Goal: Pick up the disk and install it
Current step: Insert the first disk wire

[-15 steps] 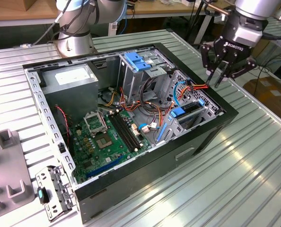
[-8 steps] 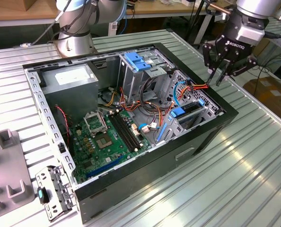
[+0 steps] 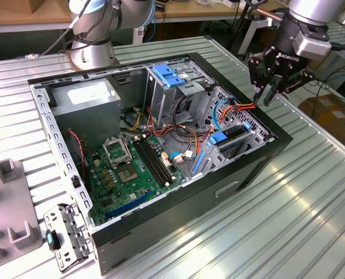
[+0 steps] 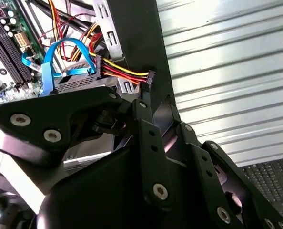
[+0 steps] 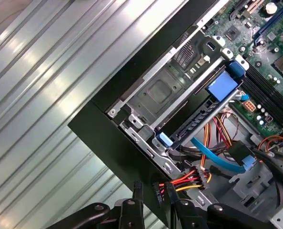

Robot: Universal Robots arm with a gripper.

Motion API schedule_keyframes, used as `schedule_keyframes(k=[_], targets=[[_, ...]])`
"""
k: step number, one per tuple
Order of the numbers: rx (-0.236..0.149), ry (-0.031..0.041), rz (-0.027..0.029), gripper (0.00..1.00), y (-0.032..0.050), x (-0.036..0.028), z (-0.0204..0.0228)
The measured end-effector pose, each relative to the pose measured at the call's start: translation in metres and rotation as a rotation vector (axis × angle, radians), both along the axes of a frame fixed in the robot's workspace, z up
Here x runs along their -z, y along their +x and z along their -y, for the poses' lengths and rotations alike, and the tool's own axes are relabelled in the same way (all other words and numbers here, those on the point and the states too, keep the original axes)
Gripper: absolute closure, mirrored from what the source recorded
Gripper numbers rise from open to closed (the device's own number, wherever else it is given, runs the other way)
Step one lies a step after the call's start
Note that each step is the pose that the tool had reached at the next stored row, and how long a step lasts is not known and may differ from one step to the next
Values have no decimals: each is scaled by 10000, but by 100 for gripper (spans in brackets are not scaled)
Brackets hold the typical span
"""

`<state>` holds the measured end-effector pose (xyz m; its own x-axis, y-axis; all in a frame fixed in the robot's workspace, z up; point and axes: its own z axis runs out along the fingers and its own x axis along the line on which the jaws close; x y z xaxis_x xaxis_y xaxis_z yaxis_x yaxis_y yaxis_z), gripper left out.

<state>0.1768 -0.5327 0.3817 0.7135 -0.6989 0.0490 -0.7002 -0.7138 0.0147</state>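
One disk point(image 3: 230, 137) | seated in drive cage | near jaws, untouched | jaws slightly parted

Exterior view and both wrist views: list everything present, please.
computer case: one, black, open, on table
table: one, ribbed metal
motherboard: one, green, case floor
power supply: one, grey, inside case, exterior view's left
bracket: one, light blue, atop tall bay
disk: one, blue-tabbed, apparently seated in low bay
wire bundle: one, red-yellow-black, near case wall
loose panel: one, grey, beside case
arms: two, silver
jaws: black, at the wire bundle's connector
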Motion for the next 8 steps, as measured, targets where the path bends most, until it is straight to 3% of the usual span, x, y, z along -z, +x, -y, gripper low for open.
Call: schedule_keyframes(k=[3,8], targets=[[-54,-2,1,69,-17,24,-32],[-1118,-1,0,69,-14,61,-32]])
